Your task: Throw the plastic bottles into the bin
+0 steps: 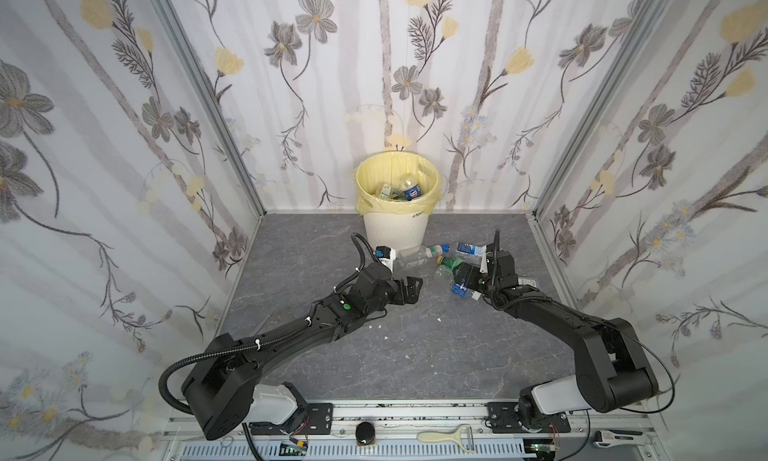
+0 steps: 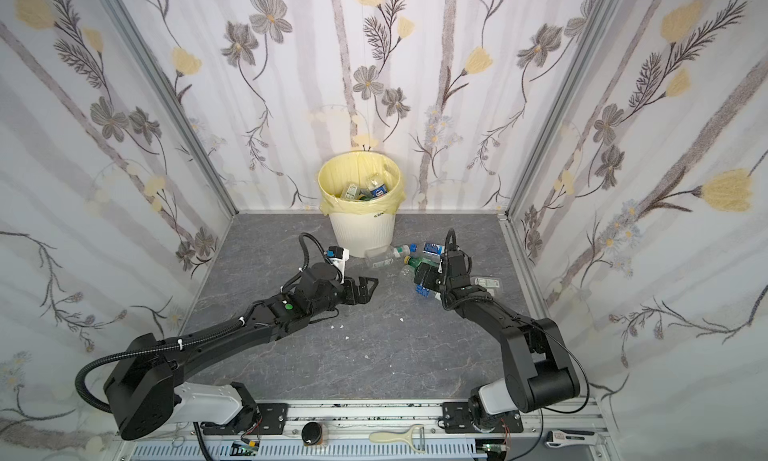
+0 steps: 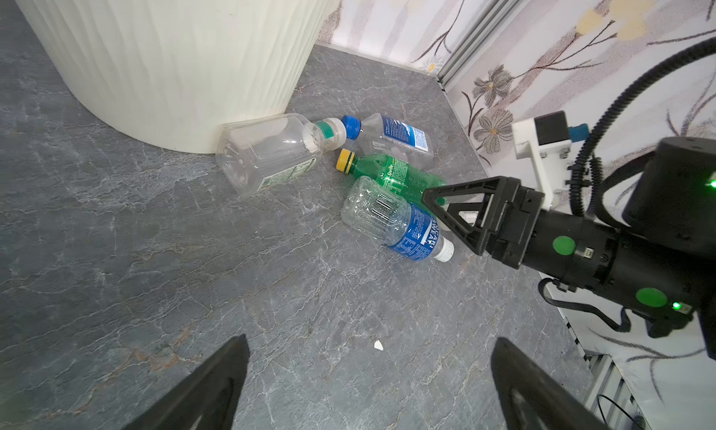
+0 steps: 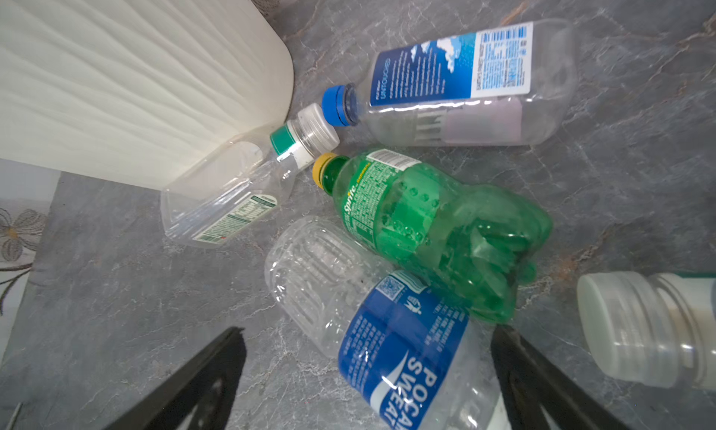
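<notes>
The cream ribbed bin (image 1: 397, 228) with a yellow bag stands at the back wall, several bottles (image 1: 409, 191) inside. In front of it lie a clear square bottle (image 4: 228, 203), a blue-capped bottle (image 4: 465, 87), a crushed green bottle (image 4: 426, 230) and a blue-labelled clear bottle (image 4: 395, 354). A white-capped bottle (image 4: 651, 331) lies beside them. My right gripper (image 4: 368, 333) is open and low, its fingers either side of the blue-labelled bottle. My left gripper (image 3: 370, 346) is open over bare floor, left of the pile (image 1: 413, 286).
Floral-papered walls close in the grey floor (image 1: 374, 355) on three sides. Small white scraps (image 1: 385, 337) dot the floor. On the front rail lie a cream peeler (image 1: 446, 437), a black knob (image 1: 365, 433) and a hand tool (image 1: 615, 438).
</notes>
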Tool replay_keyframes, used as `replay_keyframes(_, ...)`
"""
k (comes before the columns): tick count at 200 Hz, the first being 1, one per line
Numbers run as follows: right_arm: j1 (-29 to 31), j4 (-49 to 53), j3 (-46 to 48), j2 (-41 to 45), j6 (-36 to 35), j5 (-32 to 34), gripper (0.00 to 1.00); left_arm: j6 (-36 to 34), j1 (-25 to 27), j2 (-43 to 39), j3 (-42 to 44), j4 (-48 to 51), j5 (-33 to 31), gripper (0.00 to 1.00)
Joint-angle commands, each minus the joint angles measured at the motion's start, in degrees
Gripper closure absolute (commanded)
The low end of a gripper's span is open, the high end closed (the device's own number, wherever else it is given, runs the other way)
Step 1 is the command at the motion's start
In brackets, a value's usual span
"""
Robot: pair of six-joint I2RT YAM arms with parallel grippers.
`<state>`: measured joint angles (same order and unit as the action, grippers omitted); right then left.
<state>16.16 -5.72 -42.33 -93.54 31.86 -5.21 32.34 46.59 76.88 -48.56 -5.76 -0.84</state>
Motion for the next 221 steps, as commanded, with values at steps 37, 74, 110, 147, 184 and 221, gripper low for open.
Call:
replay_keyframes(37,3.1,-3.3,0.4,-2.1,1.0,-2.2,0.0,-0.5,-0.4,-1.4,0.7,-1.6,-2.3,0.0)
replay_keyframes(74,6.4,-5.0,1.0,-2.6,3.6,-3.0,0.0,0.2,-1.1,-3.0,1.3,-1.8,-4.4,0.0)
replay_keyframes(110,10.6,-6.2,-0.1,-3.7,6.0,-3.3,0.0,0.5,-2.8,-5.2,2.8,-1.9,-5.3,0.0)
replay_keyframes(147,14.0,-6.0,-3.6,-4.9,7.0,-3.8,0.0,0.8,-5.4,-8.4,4.8,-1.8,-3.7,0.0)
replay_keyframes(184,14.1,-3.7,-4.2,-1.8,6.7,-2.6,0.0,-0.6,-6.7,-8.7,5.3,-1.6,-1.5,0.0)
replay_keyframes(221,11.7,-0.8,-2.6,4.4,5.0,-1.4,0.0,-0.3,-6.8,-5.0,3.3,-1.7,1.2,0.0)
